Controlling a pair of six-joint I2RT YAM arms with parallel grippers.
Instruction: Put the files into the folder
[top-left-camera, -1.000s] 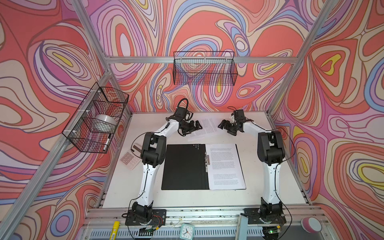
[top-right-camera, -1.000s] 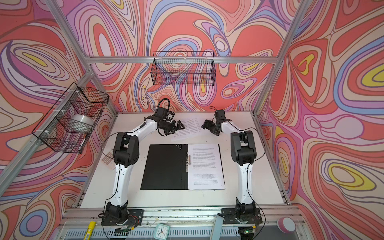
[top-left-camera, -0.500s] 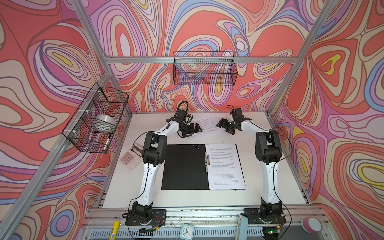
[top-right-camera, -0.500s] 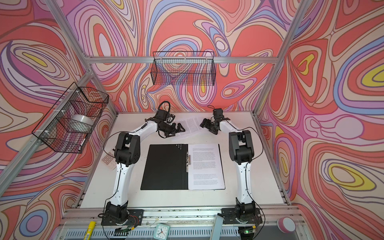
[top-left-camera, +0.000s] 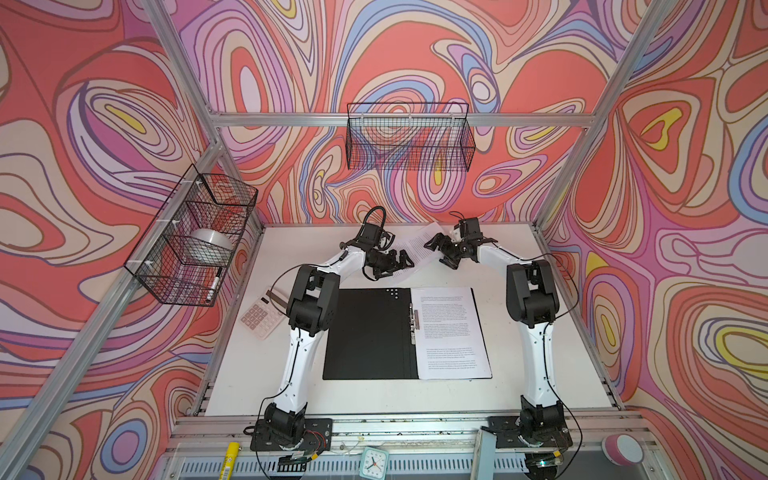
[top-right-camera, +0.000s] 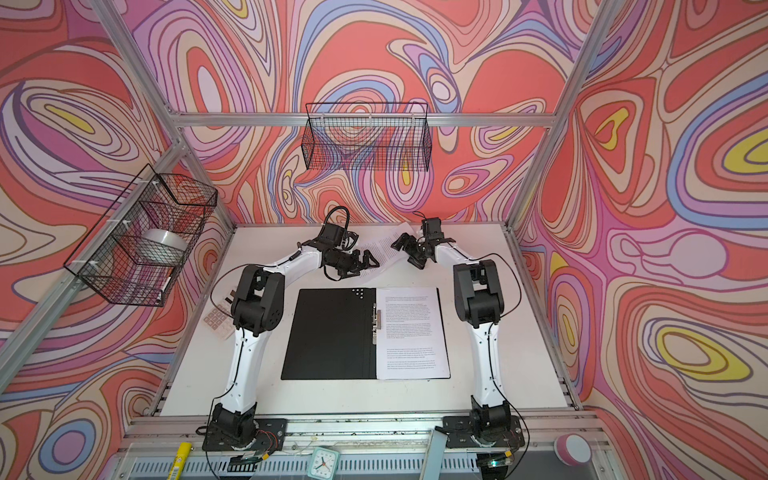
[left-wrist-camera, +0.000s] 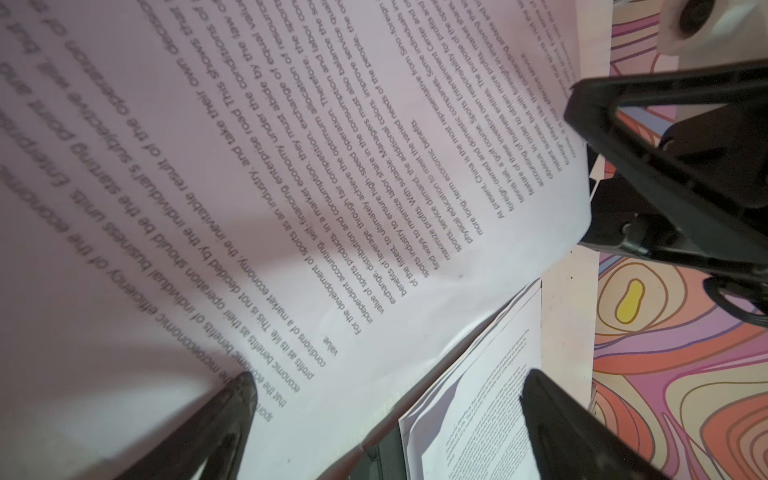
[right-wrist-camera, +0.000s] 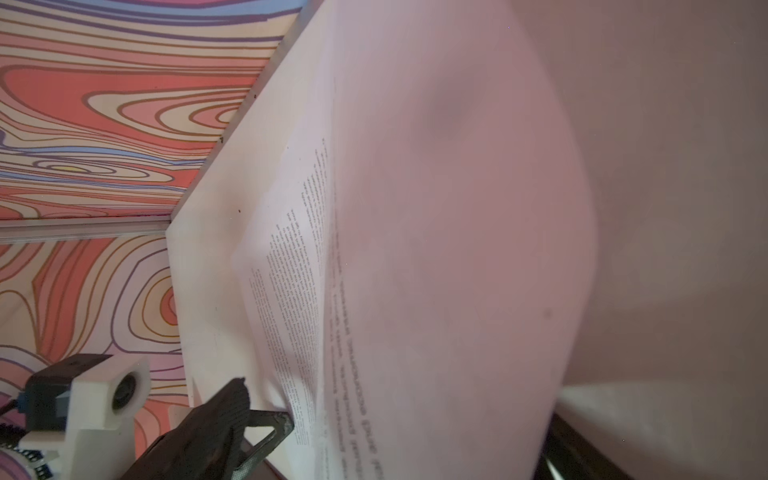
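Loose files lie at the back of the white tabletop, curling up between the left gripper and right gripper, both with fingers spread wide. Nearer, the open black folder holds several printed sheets on its right half.

The left arm stands up from its near base, elbow bent, forearm reaching to the far middle. The left tool points toward the right side, jaws spread wide. The right arm mirrors this, forearm angled inward. The right tool points toward the left side, jaws equally wide. The tools face each other, near, not touching.
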